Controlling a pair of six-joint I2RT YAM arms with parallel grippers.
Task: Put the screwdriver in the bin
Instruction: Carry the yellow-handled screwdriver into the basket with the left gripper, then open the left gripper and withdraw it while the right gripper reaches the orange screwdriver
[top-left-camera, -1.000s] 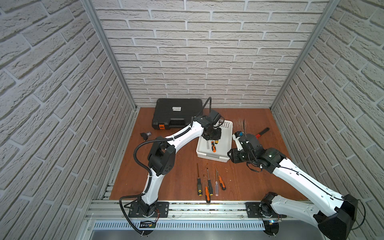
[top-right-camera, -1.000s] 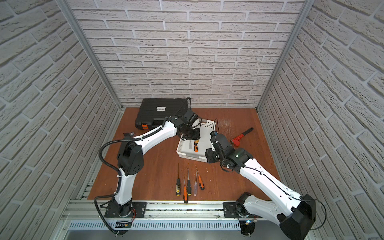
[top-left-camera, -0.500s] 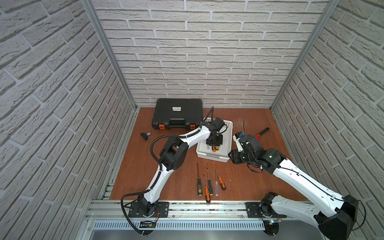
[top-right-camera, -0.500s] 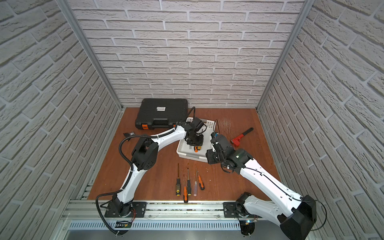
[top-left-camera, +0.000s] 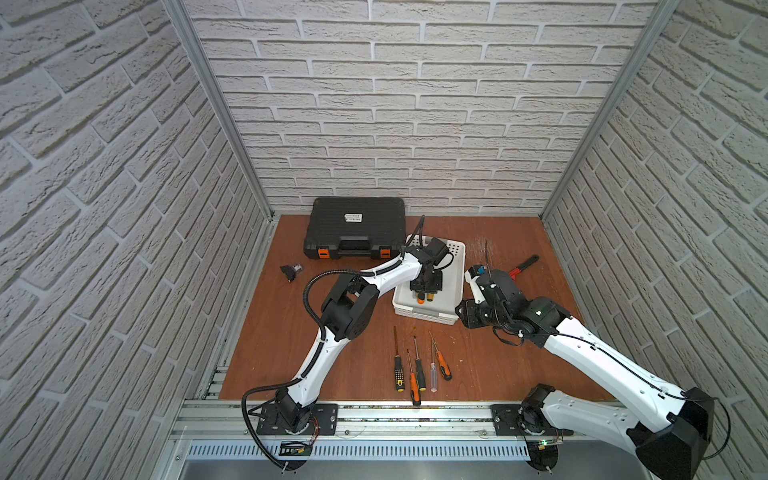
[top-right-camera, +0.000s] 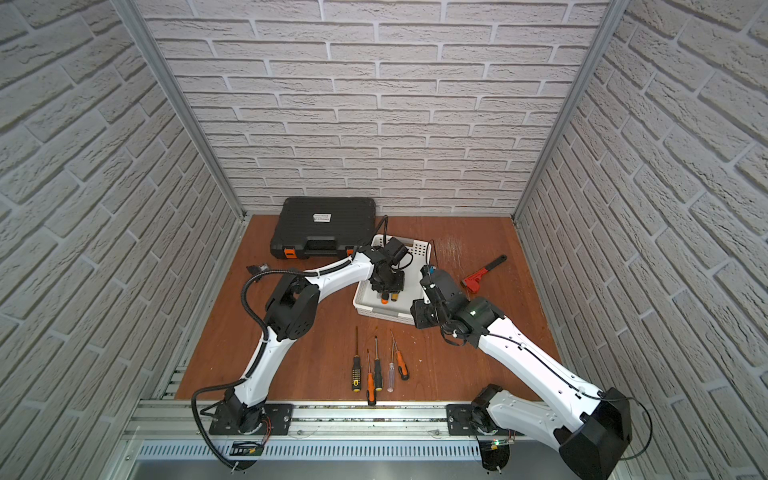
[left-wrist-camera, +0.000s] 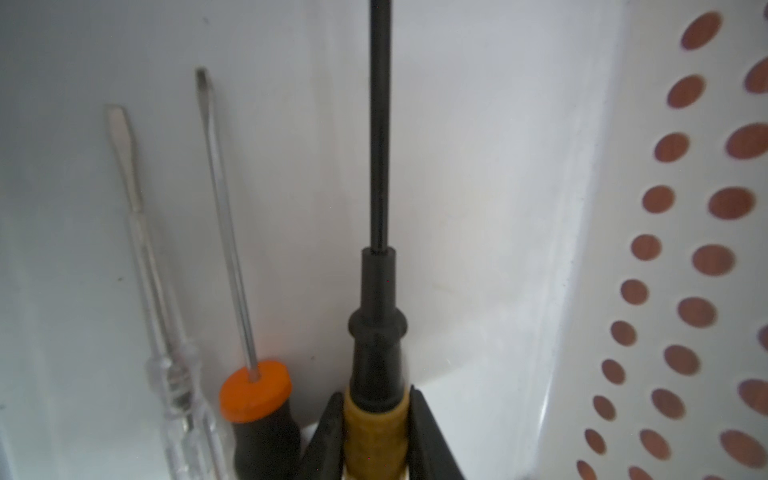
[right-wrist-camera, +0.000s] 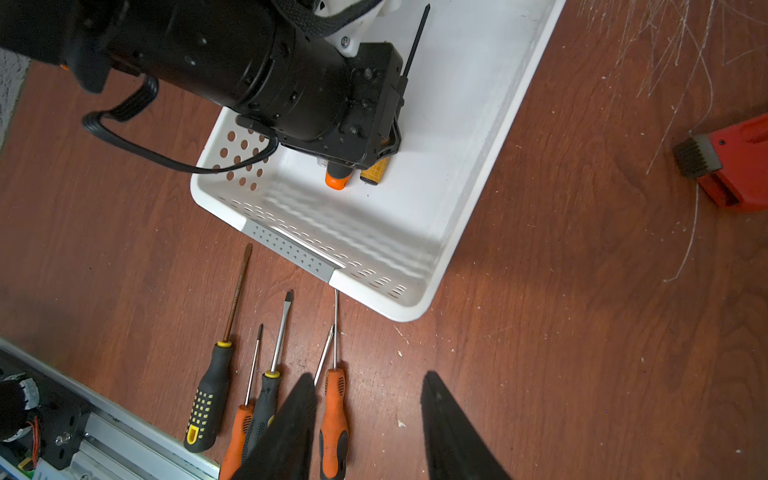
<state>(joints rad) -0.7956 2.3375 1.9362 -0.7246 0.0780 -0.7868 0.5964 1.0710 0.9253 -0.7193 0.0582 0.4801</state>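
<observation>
Easing deeper into the bin (top-left-camera: 451, 291), the left gripper (left-wrist-camera: 376, 401) sits lower and nearer the six-o'clock end than a second ago. Its jaws are clamped on the yellow-handled screwdriver (left-wrist-camera: 376, 332), which is now low over the bin's floor beside two other screwdrivers (left-wrist-camera: 253, 395), so release looks next. The right gripper (right-wrist-camera: 369, 376) hangs part-open and empty near the bin's five-o'clock corner, unmoved.

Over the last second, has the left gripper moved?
Yes: the left gripper, jaws shut on the screwdriver, slid slightly toward the bin's near wall in both top views.
</observation>
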